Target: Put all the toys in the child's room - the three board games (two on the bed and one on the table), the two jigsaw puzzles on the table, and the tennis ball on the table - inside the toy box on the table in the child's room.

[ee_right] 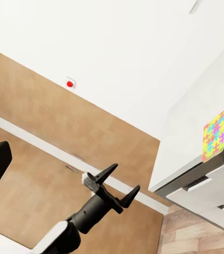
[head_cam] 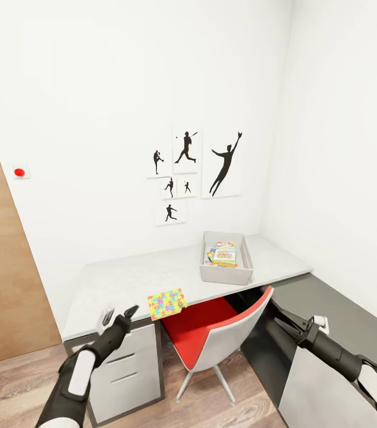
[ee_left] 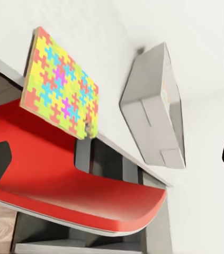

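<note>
- Head view: we see the tabletop (head_cam: 153, 270) against the white wall. The toy box (head_cam: 226, 261) stands toward its right end, with colourful game boxes (head_cam: 224, 254) lying inside. One puzzle (head_cam: 167, 301) lies at the front edge, overhanging it slightly, well apart from the box. A red chair (head_cam: 212, 333) sits below. Our left pincer (head_cam: 119, 314) hangs just before the front edge, left of the puzzle, fingers spread wide, holding nothing. Our right pincer (head_cam: 283, 318) hangs low beside the chair; we cannot tell its state here.
- Left wrist view: we see the puzzle (ee_left: 61, 84) and the toy box (ee_left: 154, 111) apart, with the chair seat (ee_left: 64, 180) beneath.
- Right wrist view: we see the left pincer (ee_right: 114, 185) wide open and empty before a wood panel (ee_right: 64, 132), and the puzzle (ee_right: 220, 131) at the tabletop edge above the drawers (ee_right: 212, 185).
</note>
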Controlling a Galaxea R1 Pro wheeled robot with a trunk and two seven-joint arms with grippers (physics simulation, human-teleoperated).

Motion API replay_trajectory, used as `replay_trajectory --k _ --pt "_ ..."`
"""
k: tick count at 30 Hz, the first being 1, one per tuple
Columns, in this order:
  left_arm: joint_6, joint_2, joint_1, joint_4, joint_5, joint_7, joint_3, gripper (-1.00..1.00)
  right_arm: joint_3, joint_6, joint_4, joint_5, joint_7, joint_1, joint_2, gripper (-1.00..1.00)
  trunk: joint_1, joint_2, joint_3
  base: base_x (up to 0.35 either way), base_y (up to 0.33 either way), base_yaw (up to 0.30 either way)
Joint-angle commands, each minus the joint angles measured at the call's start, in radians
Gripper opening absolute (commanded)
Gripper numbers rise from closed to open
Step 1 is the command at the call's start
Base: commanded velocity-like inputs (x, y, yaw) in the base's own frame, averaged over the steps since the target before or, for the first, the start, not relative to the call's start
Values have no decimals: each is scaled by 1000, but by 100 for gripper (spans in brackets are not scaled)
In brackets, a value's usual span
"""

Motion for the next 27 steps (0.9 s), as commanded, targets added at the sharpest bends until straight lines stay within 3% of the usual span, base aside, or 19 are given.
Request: replay_trajectory --k 1,7,9,20,27 --pt "3 -1 -7 14 19 10 4 100 3 8 1 -10 0 -1 -1 100 0 -1 0 0 0 0" --pt "-45 -1 -42 108 99 74 0 100 1 8 0 -11 0 -1 -1 100 0 -1 0 0 0 0" --pt "-57 -1 -48 129 110 87 -1 100 0 8 -3 -11 0 -1 -1 100 0 -1 0 0 0 0" --pt "-86 -1 -146 312 128 124 -6 100 -1 9 -33 -11 0 -1 -3 100 0 -1 0 0 0 0" --pt "-88 -1 -181 355 127 126 -6 100 -1 10 -35 -11 1 -1 -3 100 0 -1 0 0 0 0"
